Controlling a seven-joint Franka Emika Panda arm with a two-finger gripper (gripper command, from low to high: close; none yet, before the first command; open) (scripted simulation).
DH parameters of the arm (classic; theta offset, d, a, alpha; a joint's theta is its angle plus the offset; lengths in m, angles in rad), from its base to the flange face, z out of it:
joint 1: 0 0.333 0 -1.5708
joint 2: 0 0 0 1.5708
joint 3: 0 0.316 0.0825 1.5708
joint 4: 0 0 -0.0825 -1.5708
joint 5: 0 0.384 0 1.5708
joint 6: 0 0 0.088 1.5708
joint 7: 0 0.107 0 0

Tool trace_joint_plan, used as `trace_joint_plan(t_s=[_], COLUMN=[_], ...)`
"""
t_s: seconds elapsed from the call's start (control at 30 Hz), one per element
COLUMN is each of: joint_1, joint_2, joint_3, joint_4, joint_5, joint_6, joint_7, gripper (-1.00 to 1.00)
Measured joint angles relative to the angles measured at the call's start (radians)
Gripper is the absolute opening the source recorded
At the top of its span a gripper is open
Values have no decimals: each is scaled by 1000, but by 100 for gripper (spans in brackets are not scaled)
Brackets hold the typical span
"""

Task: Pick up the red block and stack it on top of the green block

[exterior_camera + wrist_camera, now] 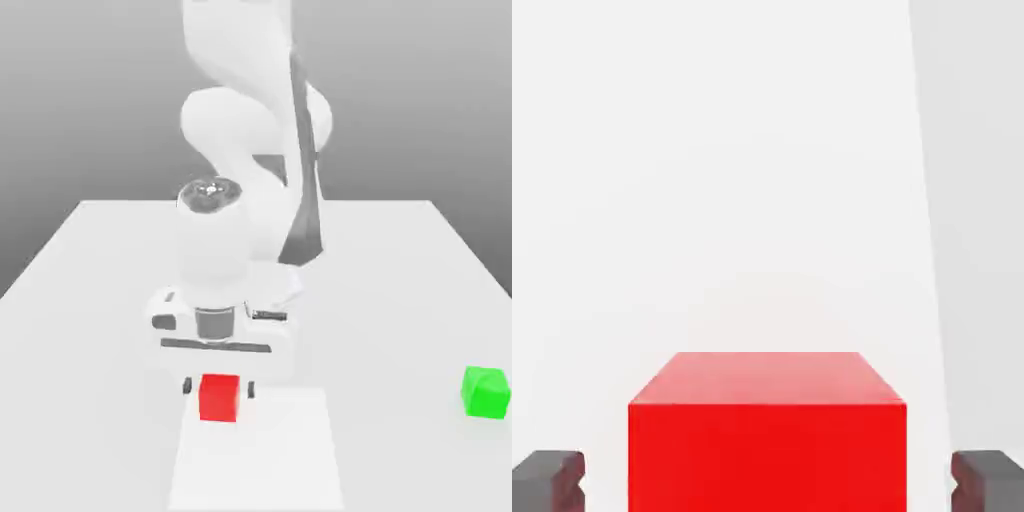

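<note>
My tool [218, 387] points straight down at the near part of the white surface [420, 270], with the red block [219, 397] between its two dark fingertips [187, 386]; in the hand view the same red block [767, 440] sits in the middle, and one grey fingertip [548, 478] stands on each side of it with a small strip of white between pad and cube; so my tool is still open around the block, and the pads do not yet press its sides, and the block seems to rest on the surface; under and in front of the block there is a paler rectangular patch [260, 460] on the surface; the green block [486, 391] lies well apart, far to the exterior view's right, near the right edge of the surface, at about the same depth as the red one; it stands alone and nothing touches it; my white arm [245, 140] rises behind the tool, in the middle of the surface.
</note>
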Motion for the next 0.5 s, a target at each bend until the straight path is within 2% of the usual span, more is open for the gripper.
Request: trace_joint_plan(t_s=[0.17,0.4,0.5], joint_1=[-1,6,95], joint_2=[0,-230,-247], joint_3=[1,-23,32], joint_4=[0,-33,7], joint_5=[-3,-58,-66], joint_6=[0,-197,-254], joint_7=[3,41,122], gripper=[-100,-100,-100])
